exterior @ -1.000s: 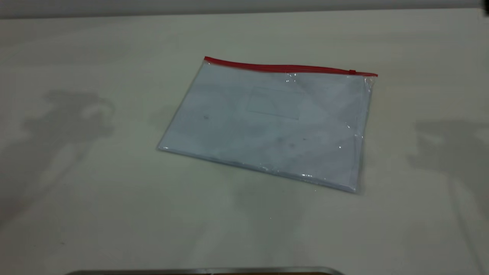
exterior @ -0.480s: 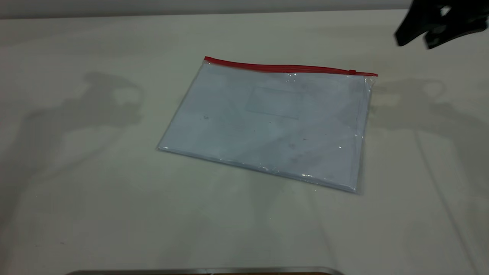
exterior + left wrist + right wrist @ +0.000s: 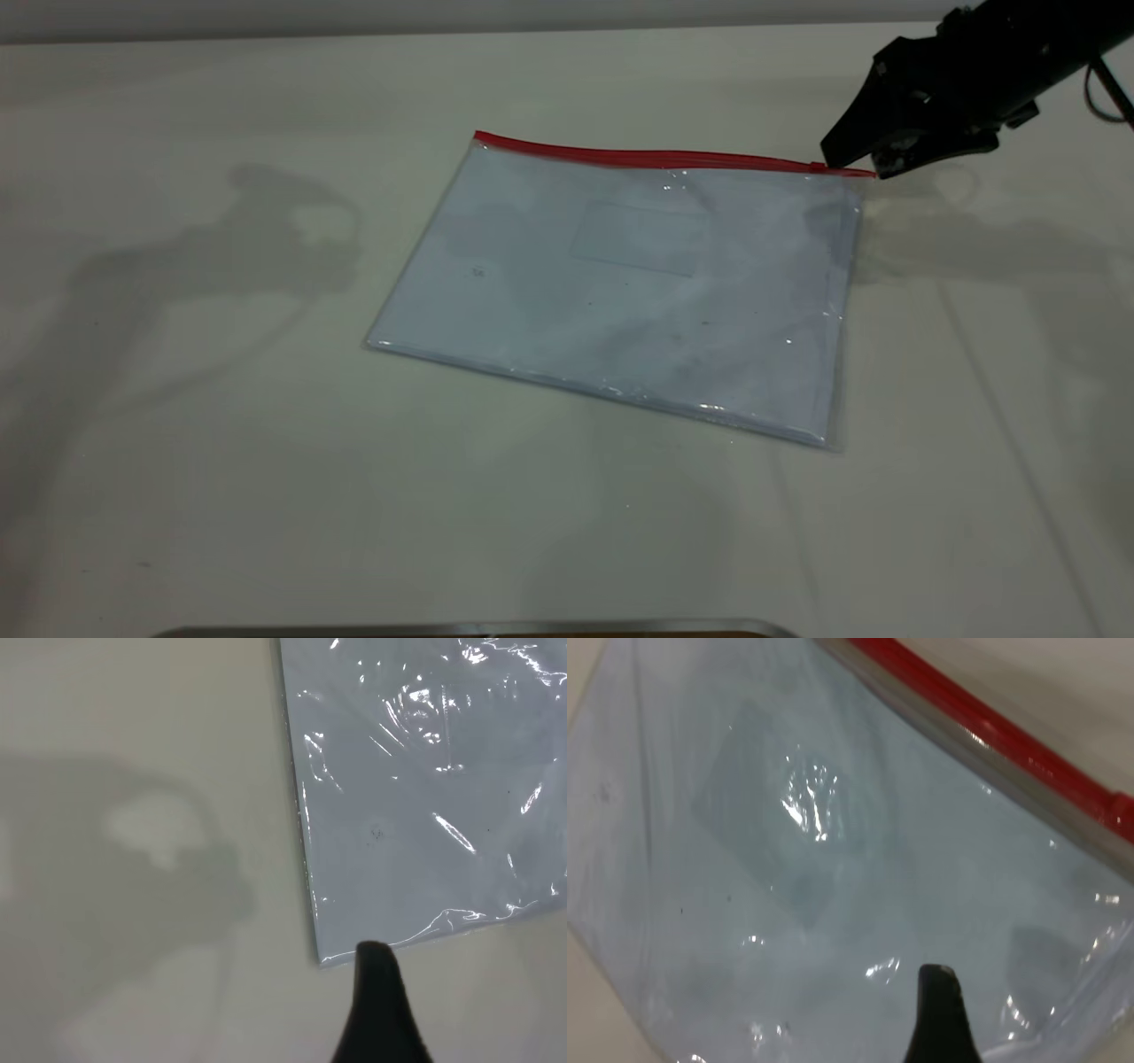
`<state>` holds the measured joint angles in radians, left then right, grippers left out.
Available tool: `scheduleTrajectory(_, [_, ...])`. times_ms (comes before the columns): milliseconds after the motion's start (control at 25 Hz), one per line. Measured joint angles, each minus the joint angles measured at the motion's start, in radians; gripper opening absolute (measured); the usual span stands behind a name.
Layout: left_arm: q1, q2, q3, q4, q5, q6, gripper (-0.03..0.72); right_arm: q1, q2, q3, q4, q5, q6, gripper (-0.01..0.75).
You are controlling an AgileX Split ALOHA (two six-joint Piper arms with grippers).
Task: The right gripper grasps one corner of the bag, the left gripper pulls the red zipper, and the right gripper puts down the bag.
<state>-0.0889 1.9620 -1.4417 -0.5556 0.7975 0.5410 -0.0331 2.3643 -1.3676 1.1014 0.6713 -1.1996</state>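
Right hand [image 3: 852, 165], black with tapered wedge fingers, reached in from the far right corner of the exterior view and hung at the bag's [image 3: 638, 283] far right corner, its tips level with the end of the red zipper [image 3: 656, 159]; whether those tips touched the plastic could not be told; the fingers stood a little apart, one over the strip's end and one just past it, with nothing seen between them; a dark cable [image 3: 1107, 89] looped behind the arm. From the right wrist view one black fingertip [image 3: 939, 1014] showed over the glossy, wrinkled plastic, with the red strip running slantwise beyond it and a small red slider [image 3: 1123, 809] at the edge of the picture.

Left hand [image 3: 376, 1005] did not appear in the exterior view, only its shadow on the left part of the tabletop [image 3: 221, 461]; the left wrist view showed a single black fingertip close to one of the bag's corners, above the pale surface; how far its fingers were spread could not be told.

The bag lay flat in the middle of the tabletop, slightly askew, white paper showing through the clear plastic, the red zipper along its far long edge, the slider near that strip's right end.
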Motion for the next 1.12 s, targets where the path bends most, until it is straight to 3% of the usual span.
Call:
scheduleTrajectory(320, [0.000, 0.000, 0.000, -0.032, 0.004, 0.004, 0.590, -0.098, 0.104, -0.088, 0.067, 0.083, -0.087, 0.588])
scheduleTrajectory(840, [0.000, 0.000, 0.000, -0.075, 0.005, 0.004, 0.590, -0.103, 0.214, -0.103, 0.135, 0.122, -0.230, 0.588])
scheduleTrajectory(1120, [0.000, 0.000, 0.000, -0.075, 0.008, 0.004, 0.590, -0.103, 0.242, -0.104, 0.275, 0.177, -0.346, 0.588])
